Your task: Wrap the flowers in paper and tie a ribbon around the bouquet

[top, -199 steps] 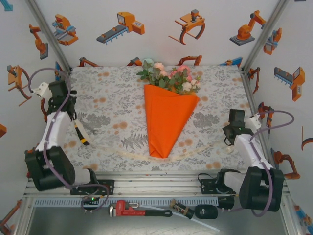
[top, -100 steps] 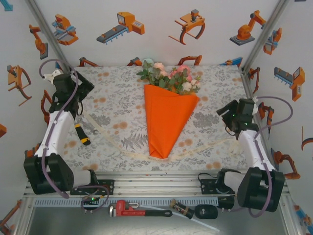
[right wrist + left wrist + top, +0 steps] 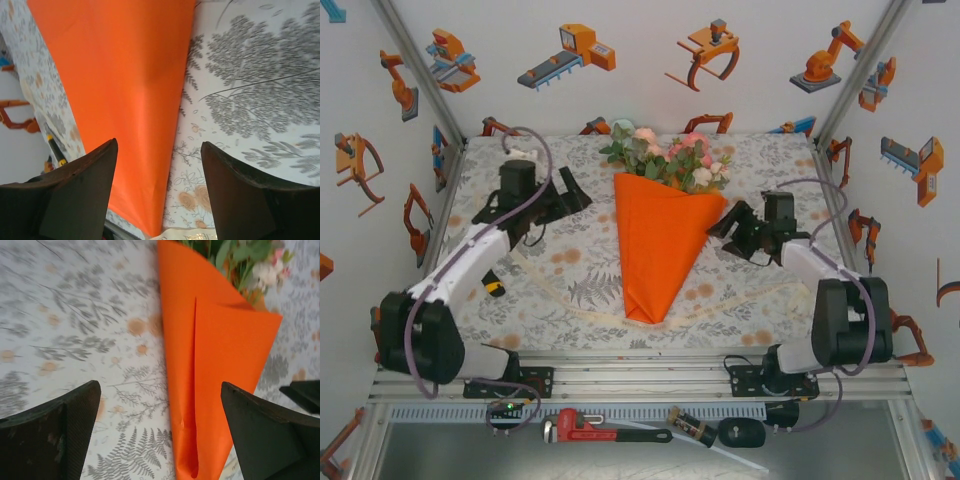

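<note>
The bouquet (image 3: 663, 240) lies flat mid-table, already wrapped in the orange paper (image 3: 225, 355), its long axis running from the flowers (image 3: 670, 155) at the far end to the pointed tip nearest the arm bases. The left gripper (image 3: 575, 195) hovers to the left of the bouquet's wide upper half and the right gripper (image 3: 723, 226) just beside its right edge, the closer of the two; both have jaws apart and hold nothing. The ribbon (image 3: 575, 308) lies slack across the bouquet's tip, seemingly beneath it, so tying likely means each arm reaching back toward that narrow end.
</note>
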Action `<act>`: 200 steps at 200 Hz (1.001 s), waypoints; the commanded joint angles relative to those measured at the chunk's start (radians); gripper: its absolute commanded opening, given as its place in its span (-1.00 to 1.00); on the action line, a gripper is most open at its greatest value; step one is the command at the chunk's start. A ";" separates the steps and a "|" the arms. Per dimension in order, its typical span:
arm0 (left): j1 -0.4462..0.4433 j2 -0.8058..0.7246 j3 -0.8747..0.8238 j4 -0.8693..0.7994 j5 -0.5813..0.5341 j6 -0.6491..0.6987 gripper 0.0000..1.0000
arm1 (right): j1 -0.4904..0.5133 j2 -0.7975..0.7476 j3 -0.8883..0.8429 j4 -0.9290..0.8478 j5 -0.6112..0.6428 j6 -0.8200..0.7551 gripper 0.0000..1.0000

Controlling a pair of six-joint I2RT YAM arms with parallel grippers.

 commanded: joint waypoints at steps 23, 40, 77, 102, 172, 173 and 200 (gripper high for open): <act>-0.105 0.224 0.021 0.182 0.201 -0.032 0.94 | 0.074 0.085 -0.064 0.156 -0.091 0.044 0.34; -0.112 0.310 0.016 0.289 0.331 -0.099 0.94 | 0.101 0.105 -0.087 0.171 -0.089 0.052 0.34; -0.136 0.353 -0.031 0.380 0.364 -0.137 0.94 | 0.133 0.124 -0.160 0.218 -0.093 0.078 0.34; -0.151 0.367 -0.076 0.398 0.371 -0.152 0.99 | 0.182 0.133 -0.200 0.266 -0.067 0.098 0.34; -0.185 0.404 -0.165 0.445 0.346 -0.174 0.59 | 0.223 0.152 -0.245 0.326 0.039 0.164 0.12; -0.186 0.405 -0.165 0.447 0.347 -0.175 0.58 | 0.223 0.151 -0.243 0.325 0.040 0.164 0.11; -0.199 0.438 -0.177 0.522 0.361 -0.231 0.20 | 0.222 0.153 -0.223 0.310 0.066 0.162 -0.08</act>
